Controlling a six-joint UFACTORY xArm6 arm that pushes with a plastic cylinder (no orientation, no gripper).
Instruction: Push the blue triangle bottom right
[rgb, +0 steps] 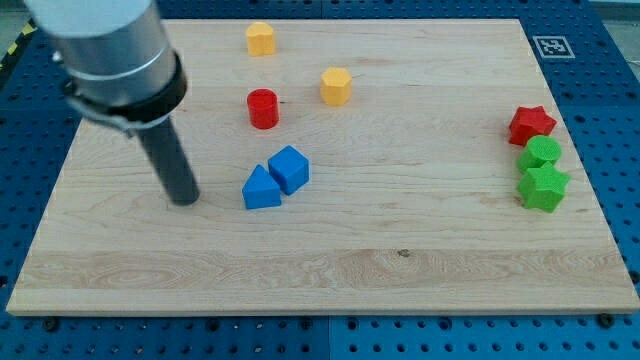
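Blue triangle near the middle of the desk, touching the blue cube, just right of my tip; no gripper, only a bare rod; bottom-right corner far beyond it.

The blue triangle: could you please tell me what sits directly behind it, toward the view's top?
A blue cube sits just behind the blue triangle, up and to the view's right, apparently touching. The triangle hides the cube's lower left edge. My tip stands apart at the view's left.
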